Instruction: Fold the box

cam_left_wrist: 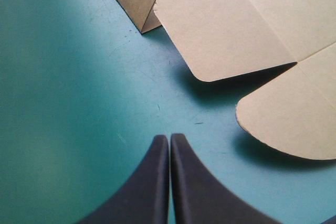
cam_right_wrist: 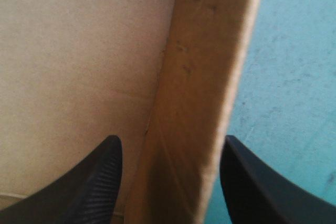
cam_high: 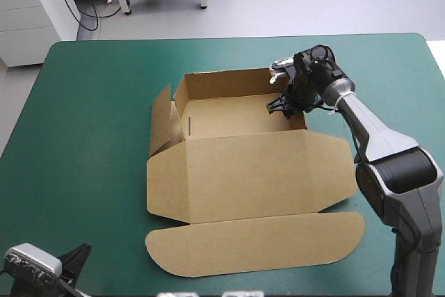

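The brown box (cam_high: 243, 172) lies in the middle of the table. Its back wall and right wall stand raised, and the left flaps (cam_high: 161, 119) lean outward. The lid and its rounded tuck flap (cam_high: 257, 241) lie flat toward the front edge. My right gripper (cam_high: 281, 106) is at the tray's right wall, open, with one finger on each side of the wall (cam_right_wrist: 205, 77); the box floor (cam_right_wrist: 79, 51) is beside the inner finger. My left gripper (cam_high: 80, 252) hovers low at the front left corner, shut (cam_left_wrist: 169, 137), with the lid's rounded corner (cam_left_wrist: 236, 24) ahead of it.
Teal-green cover (cam_high: 83, 137) surrounds the box, widest on its left side. The tuck flap's rounded edge (cam_left_wrist: 294, 119) lies close to the table's front edge. The right arm reaches in over the table's right side.
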`<state>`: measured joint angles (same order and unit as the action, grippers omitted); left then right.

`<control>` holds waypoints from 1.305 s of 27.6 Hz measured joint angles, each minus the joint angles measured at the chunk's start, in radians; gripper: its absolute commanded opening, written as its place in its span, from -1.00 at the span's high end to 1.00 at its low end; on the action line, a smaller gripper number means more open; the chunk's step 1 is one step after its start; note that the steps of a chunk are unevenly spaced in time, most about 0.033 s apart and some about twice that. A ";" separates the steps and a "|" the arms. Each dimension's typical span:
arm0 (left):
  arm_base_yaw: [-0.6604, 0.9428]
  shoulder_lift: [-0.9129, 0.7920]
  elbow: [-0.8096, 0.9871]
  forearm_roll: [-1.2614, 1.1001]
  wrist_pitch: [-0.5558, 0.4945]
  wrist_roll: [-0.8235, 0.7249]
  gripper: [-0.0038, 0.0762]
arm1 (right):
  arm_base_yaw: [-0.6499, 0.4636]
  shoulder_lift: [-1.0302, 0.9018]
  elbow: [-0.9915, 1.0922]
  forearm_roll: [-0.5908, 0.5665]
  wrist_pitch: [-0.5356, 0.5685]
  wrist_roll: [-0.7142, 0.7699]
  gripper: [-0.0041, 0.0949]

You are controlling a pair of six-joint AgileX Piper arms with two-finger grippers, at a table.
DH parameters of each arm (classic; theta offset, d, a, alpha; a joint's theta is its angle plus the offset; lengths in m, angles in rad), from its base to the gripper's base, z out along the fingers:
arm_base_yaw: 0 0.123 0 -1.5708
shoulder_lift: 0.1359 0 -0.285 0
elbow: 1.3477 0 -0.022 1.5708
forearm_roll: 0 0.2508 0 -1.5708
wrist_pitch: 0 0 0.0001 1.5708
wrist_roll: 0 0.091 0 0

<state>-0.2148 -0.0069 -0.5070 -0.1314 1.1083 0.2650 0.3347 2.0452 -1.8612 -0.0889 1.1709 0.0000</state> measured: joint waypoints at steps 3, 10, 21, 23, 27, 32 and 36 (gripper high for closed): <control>0.000 0.000 0.000 0.000 0.000 0.000 0.92 | 0.000 0.017 0.000 0.000 0.000 0.000 0.34; 0.000 0.000 0.000 -0.001 0.001 0.000 0.92 | 0.000 0.017 0.000 0.011 -0.006 0.016 0.96; 0.000 0.000 0.000 -0.001 0.003 0.000 0.92 | 0.000 -0.043 -0.005 0.010 0.003 0.030 0.96; 0.000 0.000 0.000 -0.001 0.003 0.000 0.92 | 0.000 -0.093 -0.005 0.001 0.013 0.023 0.96; 0.000 0.000 0.000 -0.002 0.003 0.000 0.89 | 0.000 -0.239 -0.005 -0.008 0.025 0.017 0.96; 0.000 0.000 0.000 -0.041 0.003 0.000 0.41 | 0.000 -0.374 -0.005 -0.011 0.037 0.017 0.96; 0.000 0.000 0.000 -0.075 0.003 0.000 -0.35 | 0.000 -0.489 -0.005 -0.015 0.048 0.015 0.96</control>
<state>-0.2148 -0.0069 -0.5070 -0.2061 1.1112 0.2650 0.3347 1.5562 -1.8658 -0.1041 1.2194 0.0151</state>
